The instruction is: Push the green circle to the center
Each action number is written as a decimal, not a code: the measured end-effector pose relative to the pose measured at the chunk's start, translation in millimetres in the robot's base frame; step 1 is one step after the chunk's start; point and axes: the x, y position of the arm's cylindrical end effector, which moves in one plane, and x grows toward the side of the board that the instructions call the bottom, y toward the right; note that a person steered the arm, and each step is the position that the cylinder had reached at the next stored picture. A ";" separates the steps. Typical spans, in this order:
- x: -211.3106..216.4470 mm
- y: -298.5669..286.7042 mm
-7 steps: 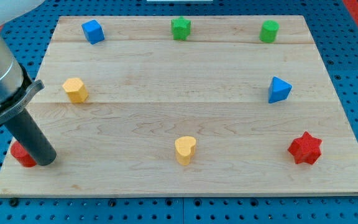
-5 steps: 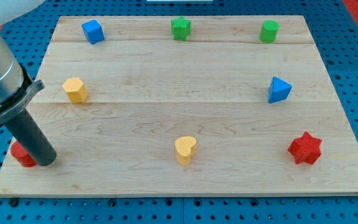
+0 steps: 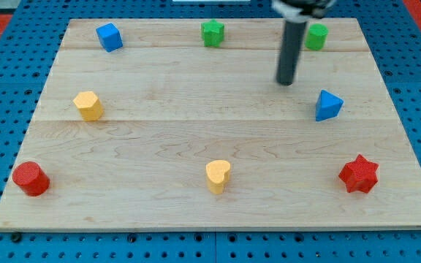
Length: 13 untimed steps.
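The green circle [image 3: 316, 36] stands near the board's top right edge. My tip [image 3: 286, 81] rests on the board below and to the left of the green circle, apart from it. The rod rises from the tip toward the view's top, its upper part passing just left of the green circle. A blue triangular block [image 3: 328, 105] lies to the right of the tip and a little lower.
A green star [image 3: 212, 33] is at top centre, a blue cube [image 3: 109, 36] at top left. A yellow block [image 3: 88, 106] is at left, a yellow heart [image 3: 218, 176] at bottom centre. A red cylinder [image 3: 31, 179] is at bottom left, a red star [image 3: 359, 174] at bottom right.
The rod has swung from the bottom left, beside the red cylinder, across the board to the upper right near the green circle. No block has moved.
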 end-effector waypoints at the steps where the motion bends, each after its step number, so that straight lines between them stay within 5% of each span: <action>1: -32.2 94.2; 2: -75.0 95.7; 3: -77.6 21.3; 5: -103.4 68.2; 7: -119.4 -109.2; 9: -121.2 -100.3; 11: -57.0 -166.1; 12: -69.1 -156.9; 13: -31.7 -170.6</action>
